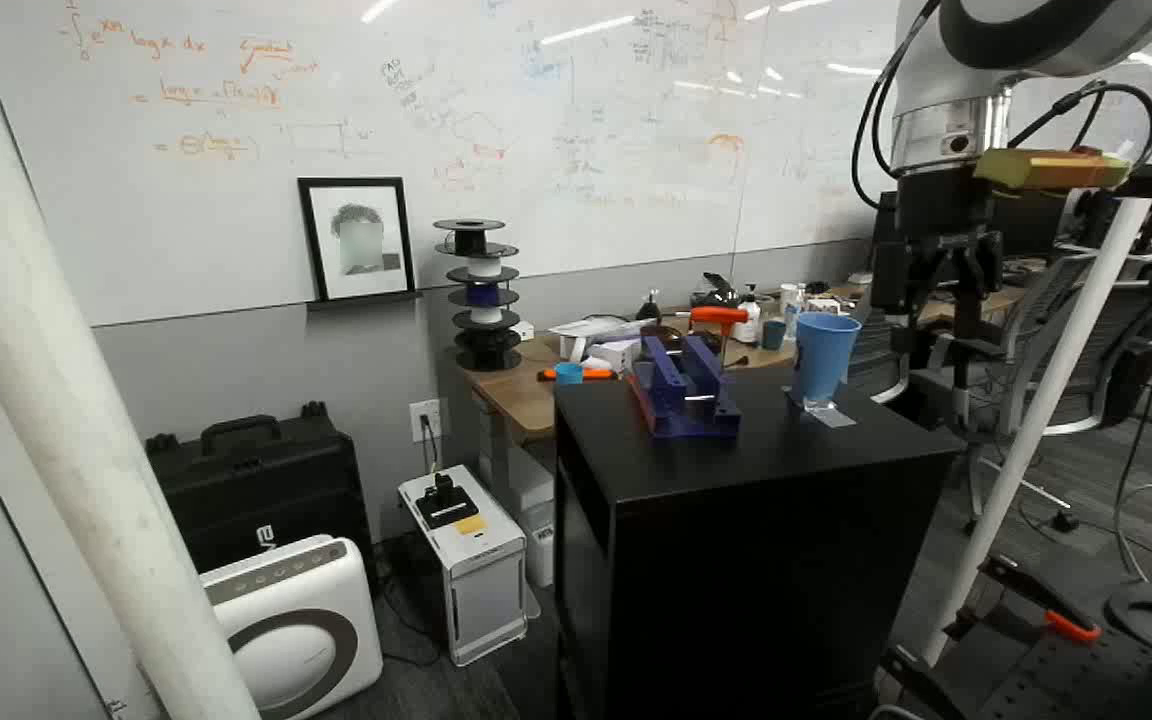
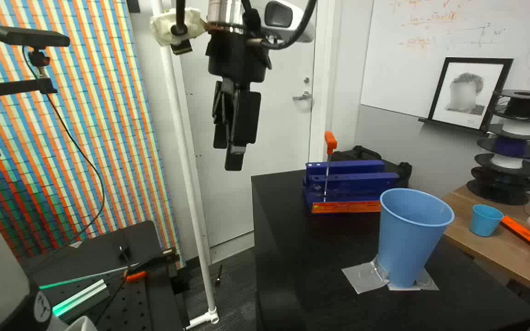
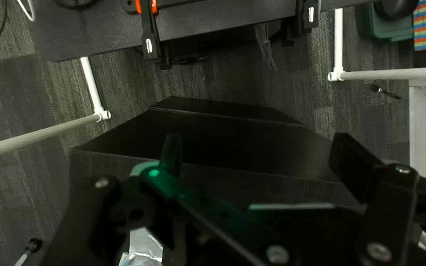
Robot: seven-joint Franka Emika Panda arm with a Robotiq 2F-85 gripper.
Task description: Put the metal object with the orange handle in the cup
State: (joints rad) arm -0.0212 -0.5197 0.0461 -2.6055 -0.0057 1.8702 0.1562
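Observation:
The metal tool with the orange T-shaped handle (image 1: 718, 315) stands upright at the dark blue object (image 1: 691, 395), handle on top. It also shows in an exterior view (image 2: 331, 141), its thin shaft running down beside the blue walls. The tall light blue cup (image 1: 826, 358) stands upright, taped to the black cabinet top, and also shows in an exterior view (image 2: 411, 243). My gripper (image 1: 931, 300) hangs off the cabinet's side, apart from tool and cup; it also shows in an exterior view (image 2: 227, 151). In the wrist view its jaws (image 3: 259, 159) are wide apart with nothing between them. Tool and cup are out of the wrist view.
The black cabinet (image 1: 786, 450) bears the cup and the blue object. A small blue cup (image 2: 486, 220) and an orange bar sit on the wooden desk (image 2: 465, 195) behind. A white pole (image 2: 184, 161) rises near the arm. Silver tape (image 3: 144, 247) shows at the wrist view's bottom.

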